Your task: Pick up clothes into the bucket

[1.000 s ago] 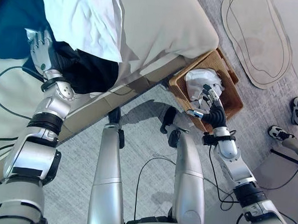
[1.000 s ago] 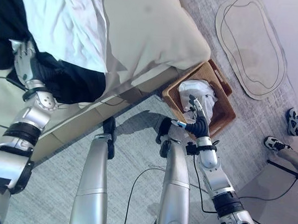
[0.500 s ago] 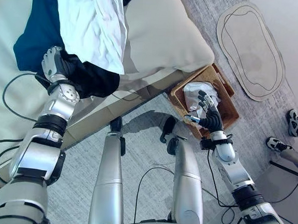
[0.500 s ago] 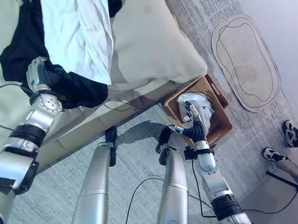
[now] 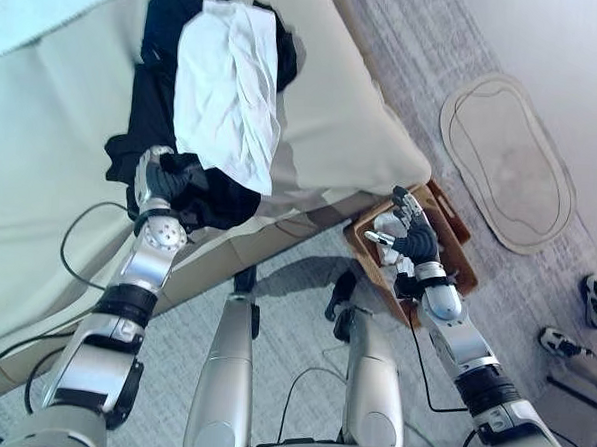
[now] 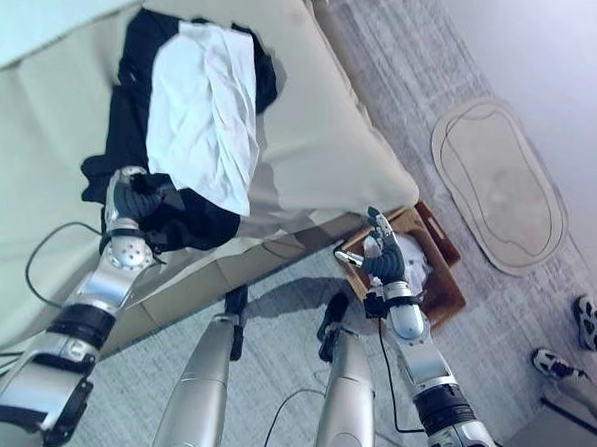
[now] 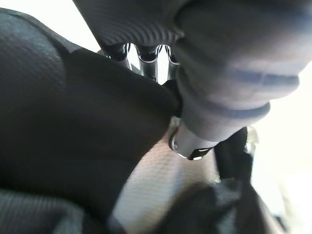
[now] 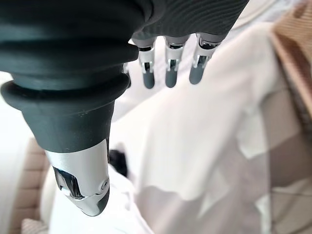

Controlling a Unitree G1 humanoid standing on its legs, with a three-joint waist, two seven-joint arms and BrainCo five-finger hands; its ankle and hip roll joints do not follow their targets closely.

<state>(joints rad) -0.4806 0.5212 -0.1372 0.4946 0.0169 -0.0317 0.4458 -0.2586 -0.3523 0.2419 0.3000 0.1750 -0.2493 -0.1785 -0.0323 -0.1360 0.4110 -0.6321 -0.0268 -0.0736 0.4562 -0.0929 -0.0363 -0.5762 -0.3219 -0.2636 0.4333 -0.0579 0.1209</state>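
Black garment sits clamped in your left hand fingers; the white shirt overlapping beyond them may drag along. Right hand fingers spread.

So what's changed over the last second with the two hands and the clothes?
The left hand has curled round the edge of the dark garment on the bed; a second ago it lay flatter on it. The right hand stays open above the basket with the white cloth in it. The white shirt still lies on the dark garment.
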